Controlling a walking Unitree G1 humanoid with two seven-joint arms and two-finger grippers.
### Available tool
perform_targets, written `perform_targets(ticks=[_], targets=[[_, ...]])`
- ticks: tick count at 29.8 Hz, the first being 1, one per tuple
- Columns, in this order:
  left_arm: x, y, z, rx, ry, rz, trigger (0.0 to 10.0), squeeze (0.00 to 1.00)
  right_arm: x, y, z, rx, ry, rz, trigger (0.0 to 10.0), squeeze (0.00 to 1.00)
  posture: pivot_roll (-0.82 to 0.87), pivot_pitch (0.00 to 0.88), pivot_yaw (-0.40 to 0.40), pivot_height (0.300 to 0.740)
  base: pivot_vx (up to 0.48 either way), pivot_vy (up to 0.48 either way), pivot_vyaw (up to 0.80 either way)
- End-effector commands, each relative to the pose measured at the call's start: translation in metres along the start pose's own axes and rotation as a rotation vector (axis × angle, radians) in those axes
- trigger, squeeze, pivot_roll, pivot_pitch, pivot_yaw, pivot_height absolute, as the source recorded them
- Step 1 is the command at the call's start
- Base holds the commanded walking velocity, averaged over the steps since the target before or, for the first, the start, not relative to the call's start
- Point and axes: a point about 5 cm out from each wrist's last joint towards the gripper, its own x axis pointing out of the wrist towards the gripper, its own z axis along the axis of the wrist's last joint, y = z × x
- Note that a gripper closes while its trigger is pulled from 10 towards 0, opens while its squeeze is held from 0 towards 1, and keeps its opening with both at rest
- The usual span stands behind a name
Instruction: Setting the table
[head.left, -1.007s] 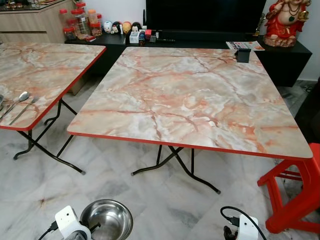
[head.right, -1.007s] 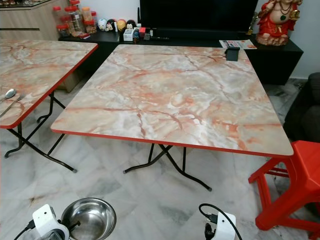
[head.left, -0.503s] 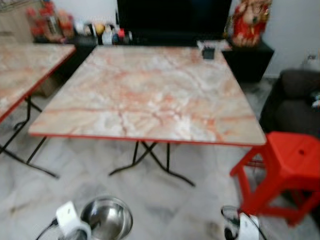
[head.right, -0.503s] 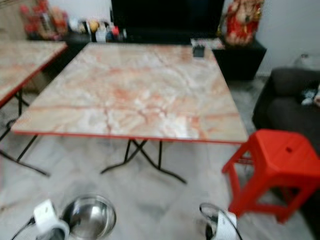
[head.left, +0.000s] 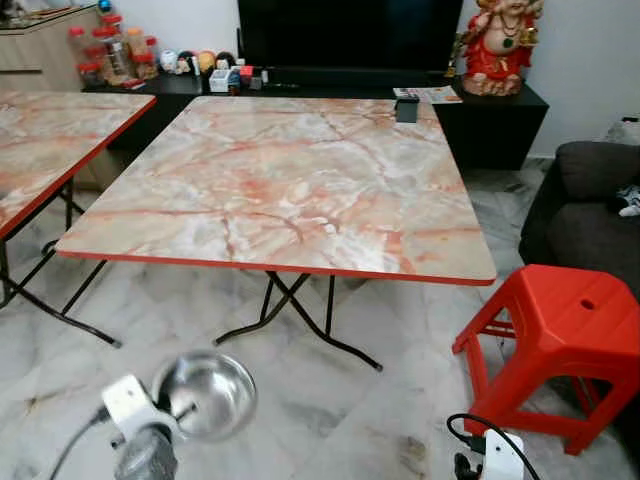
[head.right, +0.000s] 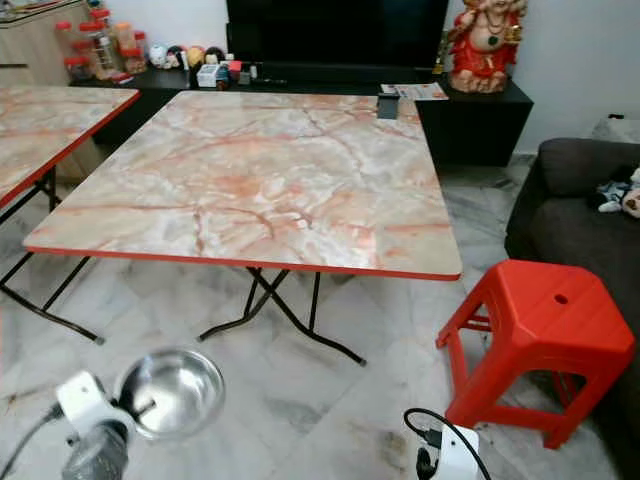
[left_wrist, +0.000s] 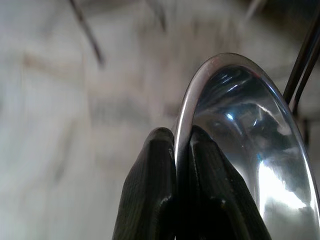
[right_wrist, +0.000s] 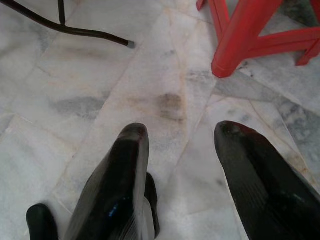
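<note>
Left gripper (left_wrist: 176, 150): your fingers pinch the rim of the steel bowl (head.left: 205, 393), carried low in front of the marble table (head.left: 280, 180).
Right gripper (right_wrist: 177, 150): fingers spread wide, holding nothing, above the floor beside the red stool (head.left: 565, 335), right of the table.

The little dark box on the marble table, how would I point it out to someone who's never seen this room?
Find the big marble-patterned table with the red edge, in front of the black TV cabinet. Look to its far right corner, nearest the red figurine. There stands a small dark box, the only thing on that tabletop.
</note>
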Motion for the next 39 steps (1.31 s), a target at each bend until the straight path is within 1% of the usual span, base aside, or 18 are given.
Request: perform_targets(ticks=[1,4,7,8,9,11,13,15,17,19,20,21,23,24,27,29,31,39], targets=[[0.004,0.000,0.022,-0.034,-0.112,0.016,10.0,0.00,0.001,0.000,0.004,0.001,-0.006,0.001,10.0,0.00,-0.05,0.000,-0.021,0.728,0.000,0.000,0.00],[0.002,-0.004,0.053,-0.078,-0.259,-0.010,10.0,0.00,0.002,0.001,0.006,-0.002,-0.007,0.006,10.0,0.00,-0.04,0.000,-0.031,0.728,0.000,0.000,0.00],[0.000,-0.010,0.076,-0.107,-0.346,-0.044,10.0,0.00,0.003,0.002,0.007,-0.004,-0.008,0.009,10.0,0.00,-0.03,0.000,-0.035,0.728,0.000,0.000,0.00],[-0.001,-0.015,0.092,-0.129,-0.402,-0.070,10.0,0.00,0.003,0.003,0.008,-0.005,-0.009,0.011,10.0,0.00,-0.02,0.000,-0.037,0.728,0.000,0.000,0.00],[-0.004,-0.023,0.116,-0.156,-0.481,-0.113,10.0,0.00,0.003,0.004,0.009,-0.006,-0.011,0.014,10.0,0.00,-0.02,0.000,-0.040,0.728,0.000,0.000,0.00],[-0.005,-0.026,0.124,-0.162,-0.505,-0.129,10.0,0.00,0.003,0.004,0.009,-0.007,-0.011,0.015,10.0,0.00,-0.02,0.000,-0.040,0.728,0.000,0.000,0.00],[-0.012,-0.048,0.166,-0.224,-0.632,-0.240,10.0,0.00,0.003,0.005,0.009,-0.012,-0.008,0.019,10.0,0.00,-0.01,0.000,-0.046,0.728,0.000,0.000,0.00],[-0.014,-0.052,0.171,-0.233,-0.646,-0.261,10.0,0.00,0.003,0.005,0.009,-0.012,-0.008,0.019,10.0,0.00,-0.01,0.000,-0.046,0.728,0.000,0.000,0.00],[-0.018,-0.069,0.183,-0.262,-0.659,-0.333,10.0,0.00,0.003,0.004,0.009,-0.012,-0.007,0.019,10.0,0.00,-0.01,0.000,-0.046,0.728,0.000,0.000,0.00],[-0.025,-0.103,0.190,-0.282,-0.616,-0.463,10.0,0.00,0.003,0.005,0.009,-0.008,-0.006,0.017,10.0,0.00,-0.03,0.000,-0.034,0.728,0.000,0.000,0.00],[-0.025,-0.103,0.190,-0.282,-0.616,-0.463,10.0,0.00,0.003,0.005,0.009,-0.008,-0.006,0.017,10.0,0.00,-0.03,0.000,-0.034,0.728,0.000,0.000,0.00],[-0.027,-0.119,0.188,-0.301,-0.568,-0.503,10.0,0.00,0.003,0.005,0.009,0.001,-0.008,0.012,10.0,0.00,-0.03,0.000,-0.034,0.728,0.000,0.000,0.00],[-0.025,-0.132,0.184,-0.330,-0.530,-0.532,10.0,0.00,0.004,0.005,0.009,0.012,-0.012,0.008,10.0,0.00,-0.04,0.000,-0.025,0.728,0.000,0.000,0.00],[-0.022,-0.138,0.181,-0.322,-0.498,-0.536,10.0,0.00,0.003,0.005,0.009,0.019,-0.014,0.005,10.0,0.00,-0.04,0.000,-0.020,0.728,0.251,0.000,0.00],[-0.019,-0.144,0.176,-0.300,-0.457,-0.537,10.0,0.00,0.003,0.005,0.009,0.028,-0.015,0.001,10.0,0.00,-0.04,0.000,-0.020,0.728,0.251,0.000,0.00],[-0.018,-0.147,0.174,-0.315,-0.446,-0.546,10.0,0.00,0.003,0.005,0.008,0.031,-0.010,-0.001,10.0,0.00,-0.06,0.000,-0.009,0.728,0.274,0.000,0.00],[-0.010,-0.159,0.173,-0.335,-0.418,-0.553,10.0,0.00,0.002,0.002,0.005,0.042,-0.015,-0.011,10.0,0.00,-0.07,0.000,-0.001,0.728,0.336,0.000,0.00],[-0.008,-0.157,0.180,-0.330,-0.415,-0.554,10.0,0.00,0.001,-0.001,0.002,0.036,-0.010,-0.017,10.0,0.00,-0.08,0.000,0.003,0.728,0.358,0.000,0.00]])
